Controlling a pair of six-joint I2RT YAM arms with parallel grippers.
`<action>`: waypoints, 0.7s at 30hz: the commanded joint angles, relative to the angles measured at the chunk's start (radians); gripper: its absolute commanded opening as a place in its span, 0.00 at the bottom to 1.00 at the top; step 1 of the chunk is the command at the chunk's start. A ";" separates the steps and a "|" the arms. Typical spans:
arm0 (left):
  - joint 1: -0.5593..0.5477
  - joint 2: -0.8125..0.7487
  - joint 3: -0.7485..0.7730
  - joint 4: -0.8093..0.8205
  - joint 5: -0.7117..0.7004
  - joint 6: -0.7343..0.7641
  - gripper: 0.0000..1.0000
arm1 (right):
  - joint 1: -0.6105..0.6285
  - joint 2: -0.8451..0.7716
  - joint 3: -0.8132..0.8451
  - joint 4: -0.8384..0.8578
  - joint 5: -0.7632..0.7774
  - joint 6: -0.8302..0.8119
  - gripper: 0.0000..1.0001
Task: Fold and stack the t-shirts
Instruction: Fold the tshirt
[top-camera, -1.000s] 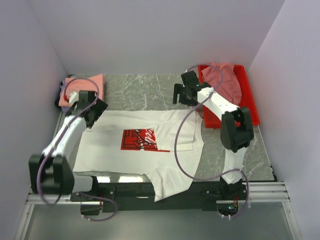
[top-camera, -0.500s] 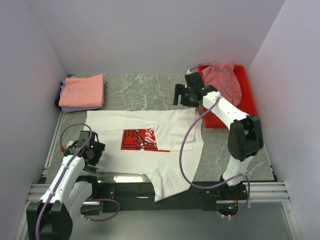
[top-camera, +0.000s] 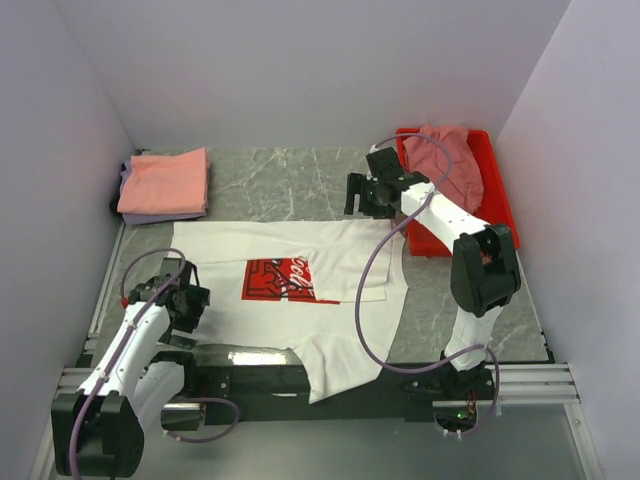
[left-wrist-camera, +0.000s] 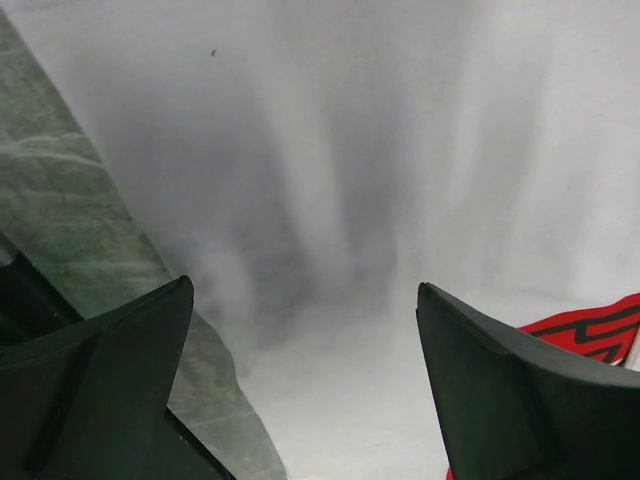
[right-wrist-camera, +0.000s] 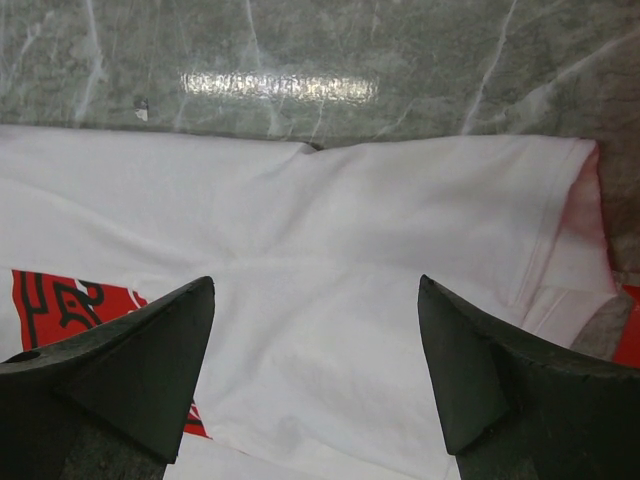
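Note:
A white t-shirt (top-camera: 230, 255) with a red rectangular print (top-camera: 275, 280) lies spread across the table, its lower part draped over the front edge. My left gripper (top-camera: 186, 300) hangs open just above the shirt's left edge (left-wrist-camera: 330, 180), nothing between its fingers (left-wrist-camera: 120, 350). Open as well, my right gripper (top-camera: 362, 196) hovers over the shirt's far right corner (right-wrist-camera: 330, 220), with the sleeve hem (right-wrist-camera: 585, 200) off to its right. A salmon-orange tee (top-camera: 165, 180) lies folded on a lavender one at the back left. A dusty-pink tee (top-camera: 445, 160) sits bunched in the tray.
The red plastic tray (top-camera: 498, 210) stands at the back right, close behind the right arm. Grey marbled table (top-camera: 290, 185) shows between the stack and the tray and beside the shirt (left-wrist-camera: 60, 210). Purple walls close in both sides.
My left arm has swung from beside the folded stack at the back left down to the white shirt's near left edge. The right arm has barely shifted.

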 joint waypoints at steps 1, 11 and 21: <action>-0.003 0.031 0.099 -0.077 -0.034 -0.047 0.99 | -0.003 0.008 0.017 0.014 -0.016 -0.017 0.88; -0.011 0.046 0.139 -0.191 -0.171 -0.184 0.99 | -0.014 0.011 -0.004 0.034 -0.062 -0.036 0.88; -0.012 0.128 -0.034 0.036 -0.091 -0.254 0.95 | -0.026 0.020 0.014 0.014 -0.080 -0.047 0.89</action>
